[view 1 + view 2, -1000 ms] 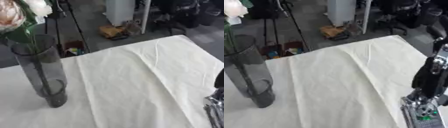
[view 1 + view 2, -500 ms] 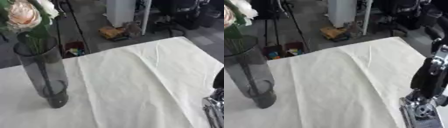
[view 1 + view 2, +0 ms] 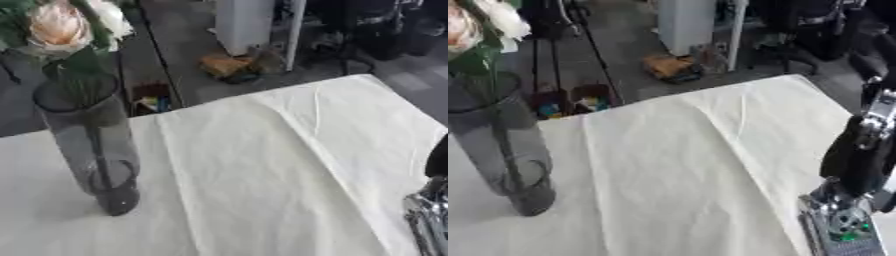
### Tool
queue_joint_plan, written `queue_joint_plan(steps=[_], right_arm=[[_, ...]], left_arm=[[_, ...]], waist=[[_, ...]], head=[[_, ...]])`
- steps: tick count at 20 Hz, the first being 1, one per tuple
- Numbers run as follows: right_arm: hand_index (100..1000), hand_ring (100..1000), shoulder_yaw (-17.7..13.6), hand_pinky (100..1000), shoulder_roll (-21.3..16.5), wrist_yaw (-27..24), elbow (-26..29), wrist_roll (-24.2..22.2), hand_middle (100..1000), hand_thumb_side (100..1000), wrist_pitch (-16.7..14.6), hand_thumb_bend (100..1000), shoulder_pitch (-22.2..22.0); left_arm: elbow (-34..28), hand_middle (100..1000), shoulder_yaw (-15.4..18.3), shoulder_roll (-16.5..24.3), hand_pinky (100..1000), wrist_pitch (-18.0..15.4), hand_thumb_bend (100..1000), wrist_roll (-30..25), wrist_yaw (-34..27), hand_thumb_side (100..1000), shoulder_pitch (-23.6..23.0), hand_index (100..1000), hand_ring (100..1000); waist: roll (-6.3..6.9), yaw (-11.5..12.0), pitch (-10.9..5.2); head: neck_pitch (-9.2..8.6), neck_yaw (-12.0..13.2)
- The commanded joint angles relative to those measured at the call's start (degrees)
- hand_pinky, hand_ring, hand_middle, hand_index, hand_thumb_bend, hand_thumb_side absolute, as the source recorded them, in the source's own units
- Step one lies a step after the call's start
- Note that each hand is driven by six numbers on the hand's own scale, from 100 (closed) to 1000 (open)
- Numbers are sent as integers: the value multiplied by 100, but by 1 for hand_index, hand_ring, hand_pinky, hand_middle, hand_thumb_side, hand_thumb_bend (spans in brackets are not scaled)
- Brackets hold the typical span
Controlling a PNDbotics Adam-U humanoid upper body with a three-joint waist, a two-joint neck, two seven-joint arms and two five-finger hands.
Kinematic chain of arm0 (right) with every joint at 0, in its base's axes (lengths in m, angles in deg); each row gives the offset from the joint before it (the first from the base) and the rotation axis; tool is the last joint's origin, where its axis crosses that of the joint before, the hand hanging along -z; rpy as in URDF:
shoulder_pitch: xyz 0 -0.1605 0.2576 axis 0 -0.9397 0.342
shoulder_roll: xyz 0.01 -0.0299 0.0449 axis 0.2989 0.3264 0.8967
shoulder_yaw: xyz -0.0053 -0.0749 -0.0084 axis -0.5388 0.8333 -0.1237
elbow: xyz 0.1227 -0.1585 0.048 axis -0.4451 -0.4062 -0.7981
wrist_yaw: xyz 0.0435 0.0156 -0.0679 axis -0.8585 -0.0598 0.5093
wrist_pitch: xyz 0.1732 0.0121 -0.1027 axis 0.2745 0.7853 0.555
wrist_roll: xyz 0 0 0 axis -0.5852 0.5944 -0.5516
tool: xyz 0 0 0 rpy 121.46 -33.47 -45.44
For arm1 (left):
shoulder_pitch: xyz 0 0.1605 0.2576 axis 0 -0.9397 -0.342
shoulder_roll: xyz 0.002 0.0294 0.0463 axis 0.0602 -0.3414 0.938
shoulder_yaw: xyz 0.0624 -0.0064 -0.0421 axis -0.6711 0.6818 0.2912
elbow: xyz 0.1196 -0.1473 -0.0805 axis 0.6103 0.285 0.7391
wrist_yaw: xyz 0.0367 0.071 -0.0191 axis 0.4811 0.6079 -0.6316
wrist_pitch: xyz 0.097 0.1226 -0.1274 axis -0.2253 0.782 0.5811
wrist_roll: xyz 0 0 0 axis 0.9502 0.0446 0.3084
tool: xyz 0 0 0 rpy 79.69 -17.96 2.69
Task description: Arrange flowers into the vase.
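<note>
Tabletop (image 3: pixel 262 165), cream cloth, fills most of frame. Vase (image 3: pixel 92 145) stands left of centre, upright, long axis vertical, mouth up. Flowers (image 3: pixel 61 27) at upper left, stems down inside the vase, heads above the rim. Right arm (image 3: pixel 859 155) at lower right edge; hand state cannot tell. Left hand not visible. Judgement: arranging looks near done; any adjustment should be made at the stems, without tipping the tall vase.

You see a table (image 3: pixel 262 210) under a creased cream cloth (image 3: pixel 289 150); the glass vase (image 3: pixel 92 145) stands at nine o'clock.
</note>
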Motion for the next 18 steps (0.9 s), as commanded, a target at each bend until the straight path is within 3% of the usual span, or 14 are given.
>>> queue_joint_plan(steps=[1, 5, 12, 18], right_arm=[[807, 784, -42, 698, -57, 46, 77, 148, 738, 521, -123, 100, 33], [807, 783, -51, 698, -60, 54, 77, 165, 738, 523, -120, 100, 16], [807, 782, -71, 697, -65, 79, 77, 211, 737, 522, -111, 100, -18], [806, 781, -77, 696, -62, 84, 77, 244, 737, 531, -114, 100, -33]], left_arm=[[-164, 1000, 101, 236, 1000, 101, 129, -104, 106, 762, 43, 1000, 1000], [-336, 1000, 168, 331, 1000, 226, 105, -389, 143, 782, -33, 1000, 1000], [-1050, 1000, 372, 626, 1000, 277, 153, -972, -211, 832, -348, 1000, 1000], [-1240, 1000, 513, 706, 1000, 207, 155, -938, -408, 850, -451, 1000, 1000]], waist=[[-47, 17, -165], [-66, 45, -191], [-105, 144, -234], [-167, 213, -279]], head=[[-41, -18], [-8, -25], [37, -64], [112, -58]])
